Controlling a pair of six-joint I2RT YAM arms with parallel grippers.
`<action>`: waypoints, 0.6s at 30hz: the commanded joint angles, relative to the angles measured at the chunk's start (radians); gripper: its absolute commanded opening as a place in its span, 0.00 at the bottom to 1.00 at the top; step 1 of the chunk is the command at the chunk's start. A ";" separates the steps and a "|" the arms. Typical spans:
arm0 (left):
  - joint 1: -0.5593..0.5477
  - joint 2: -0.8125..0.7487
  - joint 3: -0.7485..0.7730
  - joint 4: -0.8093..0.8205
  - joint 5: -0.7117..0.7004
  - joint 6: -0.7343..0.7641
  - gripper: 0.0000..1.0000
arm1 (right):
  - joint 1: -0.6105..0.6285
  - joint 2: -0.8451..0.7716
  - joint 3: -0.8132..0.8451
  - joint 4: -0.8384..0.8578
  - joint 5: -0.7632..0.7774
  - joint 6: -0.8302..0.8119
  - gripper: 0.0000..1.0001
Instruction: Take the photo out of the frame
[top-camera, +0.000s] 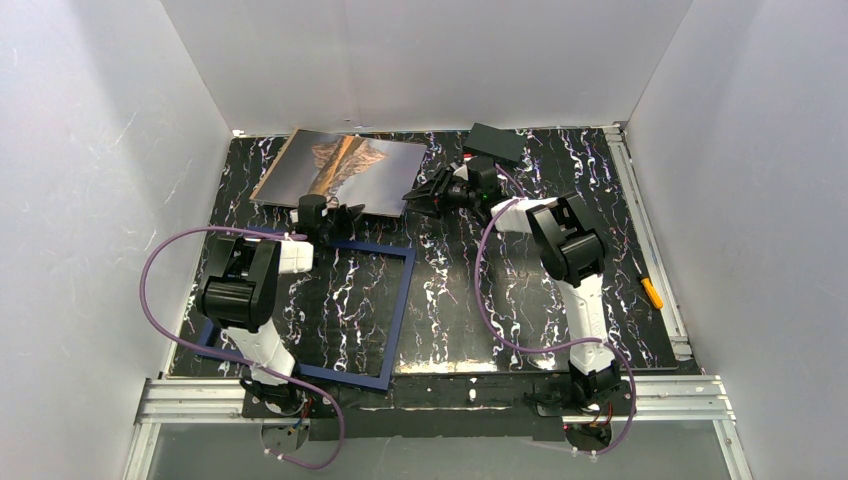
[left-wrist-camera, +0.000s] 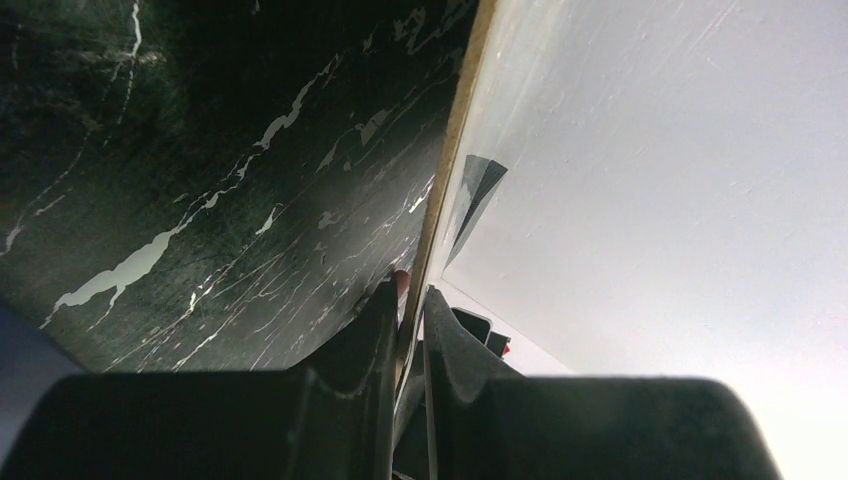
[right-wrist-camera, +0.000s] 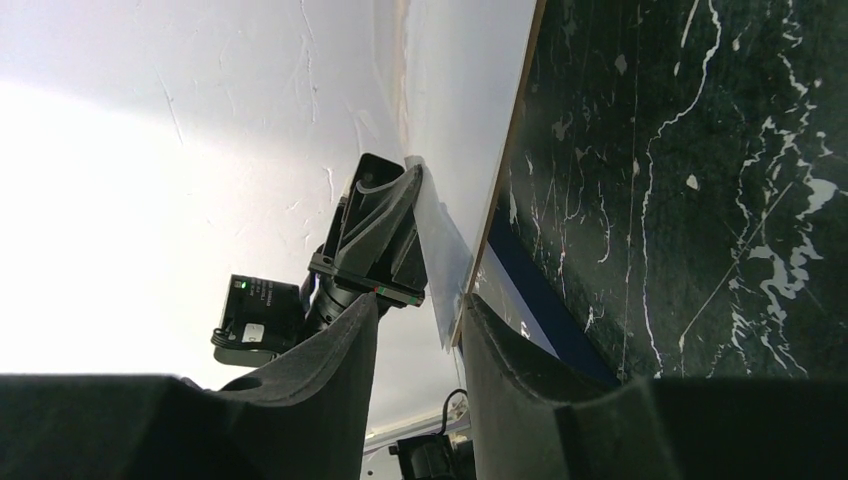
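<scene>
One table top (top-camera: 520, 300), black with white marble veining, walled in by white panels on three sides.

One frame (top-camera: 401, 305), thin navy-blue border with the table showing through its middle. It lies flat at the near left, partly under the left arm. One rail shows as a blue strip in the right wrist view.

One photo (top-camera: 345, 165), a brown mountain mirrored on grey-blue, picture side up. It sits wholly outside the frame, just beyond the far rail at the far left of the table. Its thin brown board edge shows in both wrist views. Whether its far edge rests on the table cannot be told.

Two arms, white and black, with purple cables.
- Left gripper (left-wrist-camera: 410, 290): jaws pinched together on the photo's near edge.
- Right gripper (right-wrist-camera: 455, 320): fingers (right-wrist-camera: 345, 345) stand apart, one on each side of the photo's right corner, with a gap visible beside the board.

One small white label on the left wrist housing, seen from the right wrist, print too small to read.

One flat black block (top-camera: 497, 143) at the far edge, right of the photo.

One small orange item (top-camera: 651, 292) at the table's right edge, unmarked as far as can be seen.
</scene>
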 joint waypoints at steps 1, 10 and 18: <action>-0.004 0.000 -0.006 -0.042 0.038 -0.022 0.00 | 0.005 0.018 0.049 0.046 -0.009 0.013 0.42; -0.008 0.003 -0.011 -0.049 0.044 -0.027 0.00 | 0.011 0.002 0.049 0.077 -0.005 0.033 0.36; -0.009 0.003 -0.011 -0.042 0.041 -0.034 0.00 | 0.011 0.001 0.026 0.071 0.017 0.021 0.42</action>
